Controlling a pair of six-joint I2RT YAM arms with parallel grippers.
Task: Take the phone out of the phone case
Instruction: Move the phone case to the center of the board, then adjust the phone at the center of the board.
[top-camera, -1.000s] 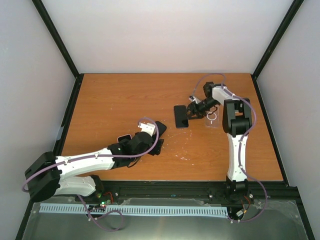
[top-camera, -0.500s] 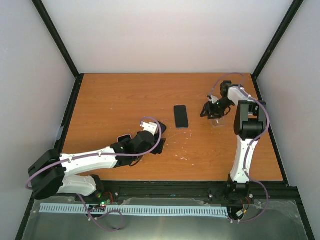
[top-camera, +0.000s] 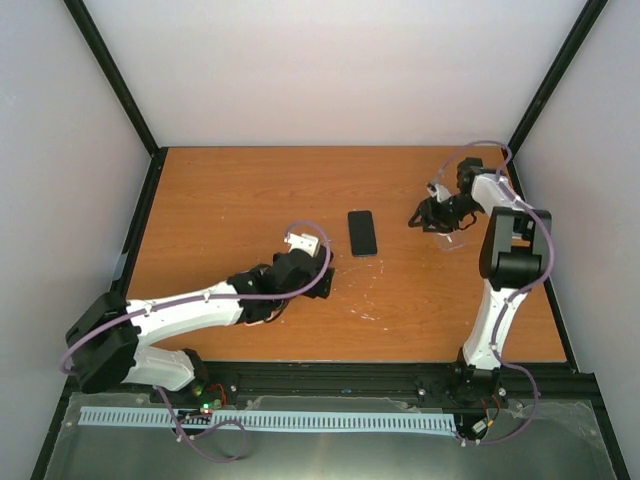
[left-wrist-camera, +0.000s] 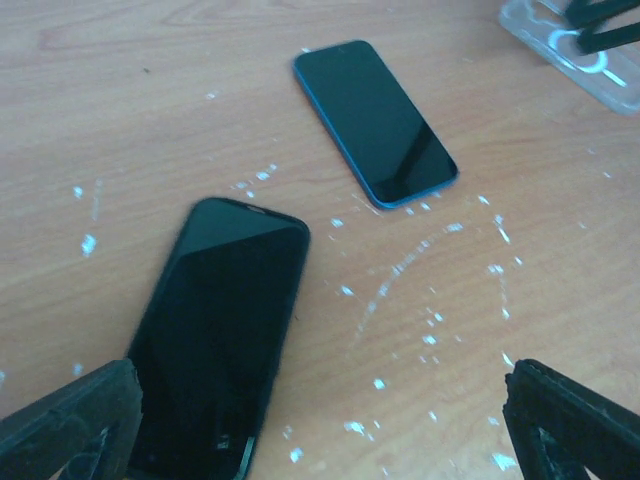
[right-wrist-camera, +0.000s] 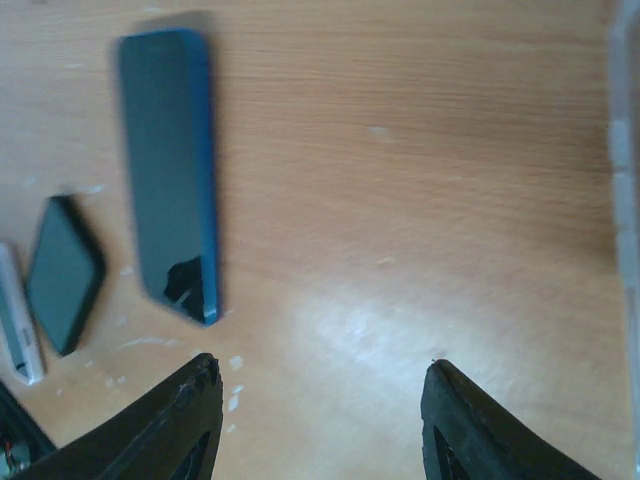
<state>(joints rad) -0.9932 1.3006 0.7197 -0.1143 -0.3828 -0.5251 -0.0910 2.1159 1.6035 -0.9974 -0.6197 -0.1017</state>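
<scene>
**Top view, L to R.** The left gripper (top-camera: 323, 274) is seen at frame centre, well above the table (top-camera: 220, 200). In the L wrist view its jaws are spread as wide as they go, w/ fingertips at the lower-L and lower-R corners, and nothing is held. A dark phone (left-wrist-camera: 215, 330) is laid flat, screen up, at lower L, w/ its near end just beside the L fingertip.

**Task item.** The blue phone (left-wrist-camera: 375, 122) is laid flat, screen up, at upper centre of the L wrist view. It is bare, apart from the dark phone and outside the clear case (left-wrist-camera: 572, 48). The case is seen at the upper-R corner w/ a ring mark on it.

**R side.** In the top view the right gripper (top-camera: 433, 214) is placed at upper R, just beside the case and well R of the blue phone. In the R wrist view its jaws are set approx. half apart over bare wood, w/ nothing between them, and the case edge is cut by the R border.

**Lettering.** None can be read on either phone or the case at this res.
</scene>
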